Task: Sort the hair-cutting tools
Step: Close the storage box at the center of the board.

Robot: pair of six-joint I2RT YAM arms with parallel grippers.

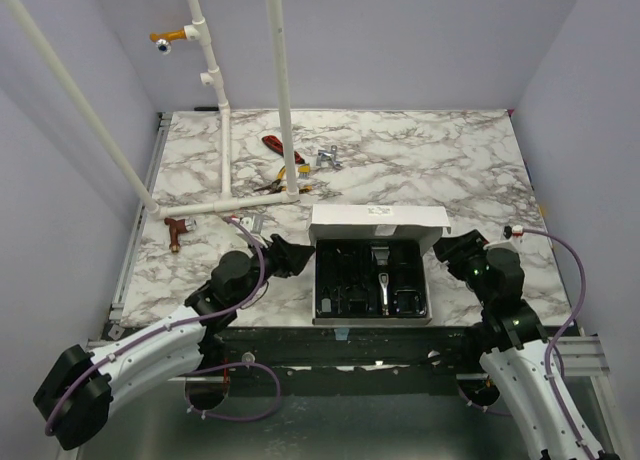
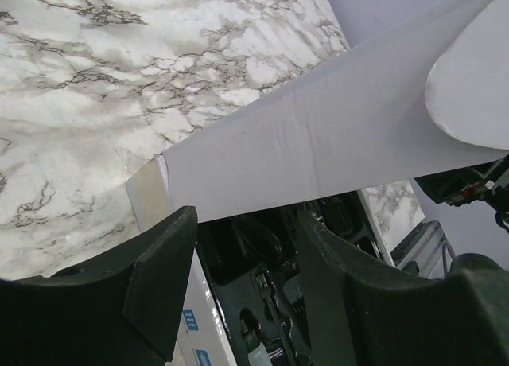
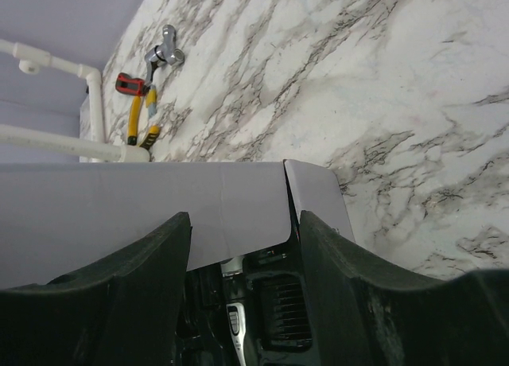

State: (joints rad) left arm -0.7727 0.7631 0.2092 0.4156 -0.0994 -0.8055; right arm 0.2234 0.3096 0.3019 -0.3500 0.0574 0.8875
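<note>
Hair-cutting tools in box; left fingers, right fingers wide, empty.

A marble-patterned table carries a white PVC pipe frame at its far left. By the frame's foot lie a red-handled tool and a yellow-handled tool, with a silver metal fitting just to their right. A reddish-brown T-shaped piece sits near the left edge. A white box lid stands open near the middle.
</note>
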